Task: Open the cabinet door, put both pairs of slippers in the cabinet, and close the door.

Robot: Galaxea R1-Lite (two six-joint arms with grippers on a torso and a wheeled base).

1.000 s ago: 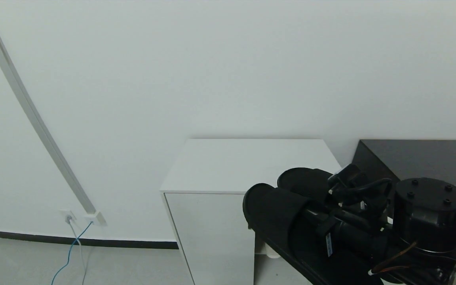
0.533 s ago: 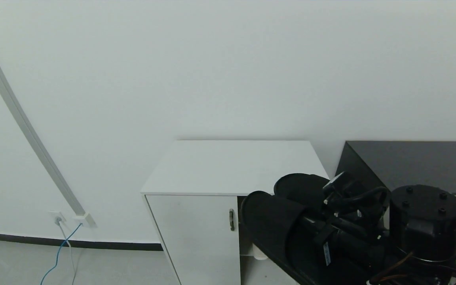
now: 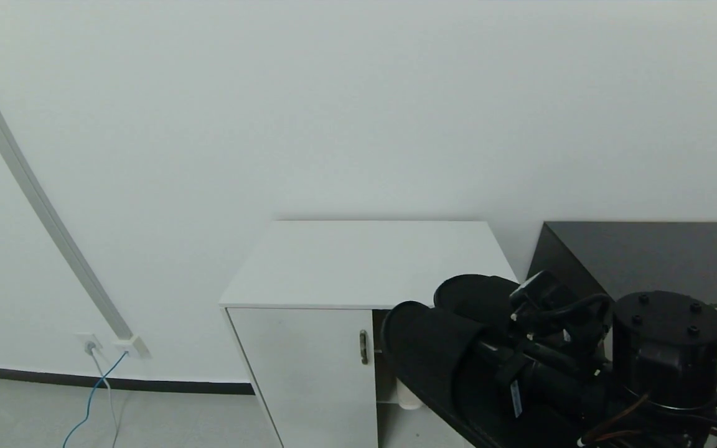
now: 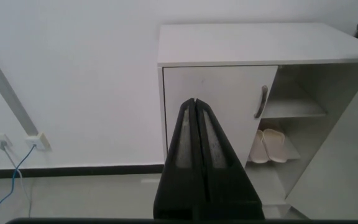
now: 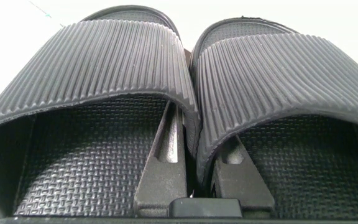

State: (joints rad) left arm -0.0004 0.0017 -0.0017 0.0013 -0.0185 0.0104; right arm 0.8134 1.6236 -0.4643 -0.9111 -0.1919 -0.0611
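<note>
Right claw [image 5: 197, 155] clenched on black slippers [image 3: 439, 339], finger in each. Open cabinet [image 3: 358, 261] bay lies ahead of claw, lower and slightly left; slippers' long axis points there (toes first). Left claw [image 4: 195, 124] pressed together, empty.

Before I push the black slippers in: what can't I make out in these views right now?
Head view: black slippers and the right arm cover the cabinet's open side.
Left wrist view: the left gripper hides the closed door's lower part.
Right wrist view: the black slippers hide everything ahead.
</note>
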